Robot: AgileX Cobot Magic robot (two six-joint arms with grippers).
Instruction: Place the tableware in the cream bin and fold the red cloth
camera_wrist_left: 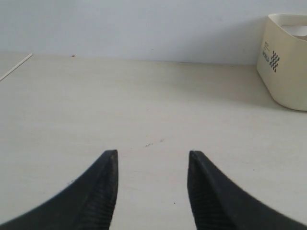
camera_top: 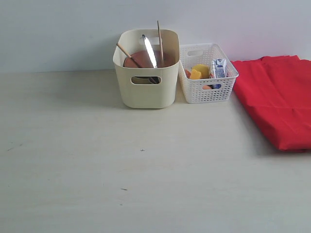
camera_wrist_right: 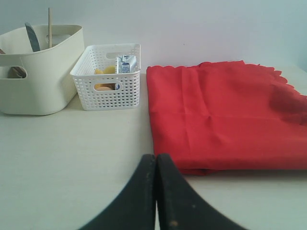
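The left gripper hung over the bare pale table, its fingers spread with nothing between them. At the far middle stood the cream bin. It held the brown wooden plate, the silver knife leaning up and the pale chopsticks poking above the rim. Just beside it on the right sat the white lattice basket with yellow food and a milk carton. At the far right the red cloth lay flat, doubled over on itself. The right gripper sat near the cloth's near edge, fingers pressed together, holding nothing.
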